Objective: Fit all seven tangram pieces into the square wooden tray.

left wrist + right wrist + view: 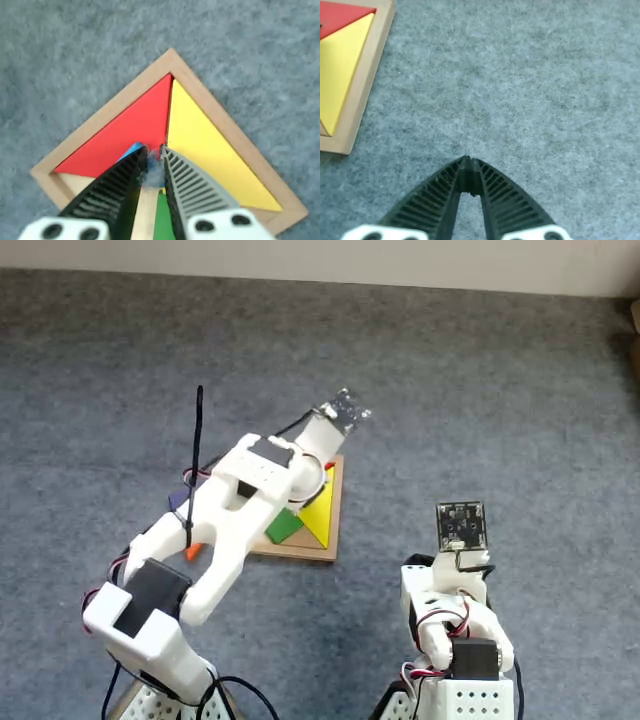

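Note:
The square wooden tray (235, 132) lies on the grey carpet with a red triangle (130, 130) and a yellow triangle (205, 145) seated side by side in it. A green piece (162, 220) lies nearer the tray's middle. My left gripper (153, 150) hangs over the tray's centre, shut on a small blue piece (131, 149) that touches the red triangle's edge. In the high view the left arm (250, 500) covers most of the tray (335, 525). My right gripper (468, 161) is shut on nothing above bare carpet, to the right of the tray (365, 85).
An orange piece (193, 552) and a dark purple piece (180, 498) peek out from under the left arm, off the tray's left side. A black cable (197, 460) stands up beside that arm. The right arm's base (455, 640) sits at the front right.

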`<state>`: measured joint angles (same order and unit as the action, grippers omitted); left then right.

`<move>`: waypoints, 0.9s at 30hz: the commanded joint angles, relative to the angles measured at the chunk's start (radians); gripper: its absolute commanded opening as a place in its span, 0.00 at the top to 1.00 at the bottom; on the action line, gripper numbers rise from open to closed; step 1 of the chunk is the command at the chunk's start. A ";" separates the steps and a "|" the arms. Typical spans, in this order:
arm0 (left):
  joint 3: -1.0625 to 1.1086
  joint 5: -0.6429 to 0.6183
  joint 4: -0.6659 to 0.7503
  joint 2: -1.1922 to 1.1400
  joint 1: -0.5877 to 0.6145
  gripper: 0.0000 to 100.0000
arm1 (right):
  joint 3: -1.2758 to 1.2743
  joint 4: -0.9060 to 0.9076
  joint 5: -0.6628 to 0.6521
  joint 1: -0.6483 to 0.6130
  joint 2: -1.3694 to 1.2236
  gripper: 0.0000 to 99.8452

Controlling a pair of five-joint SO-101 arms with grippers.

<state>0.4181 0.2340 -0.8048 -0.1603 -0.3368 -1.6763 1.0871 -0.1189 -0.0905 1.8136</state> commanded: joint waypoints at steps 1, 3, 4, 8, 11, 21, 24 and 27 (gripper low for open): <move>-0.013 0.094 -0.089 -0.002 0.027 0.94 | -0.148 -0.001 -0.002 0.012 0.008 0.99; -0.013 0.101 -0.114 -0.002 0.027 0.94 | -0.148 -0.001 -0.002 0.012 0.008 0.99; -0.013 0.106 -0.123 -0.002 0.027 0.94 | -0.148 -0.001 -0.002 0.012 0.008 0.99; -0.013 0.180 -0.152 -0.002 0.028 0.94 | -0.148 -0.001 -0.002 0.012 0.008 0.99; -0.013 0.236 -0.175 -0.002 0.028 0.94 | -0.148 -0.001 -0.002 0.012 0.008 0.99; -0.019 0.451 -0.256 -0.002 0.028 0.94 | -0.148 -0.001 -0.002 0.012 0.008 0.99; -0.076 0.483 -0.334 -0.002 0.039 0.94 | -0.148 -0.001 -0.002 0.012 0.008 0.99; -0.157 0.482 -0.404 -0.002 0.062 0.94 | -0.148 -0.001 -0.002 0.013 0.008 0.99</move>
<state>0.3644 0.7020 -1.1193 -0.1711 -0.3107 -1.6763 1.0871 -0.1189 -0.0905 1.8136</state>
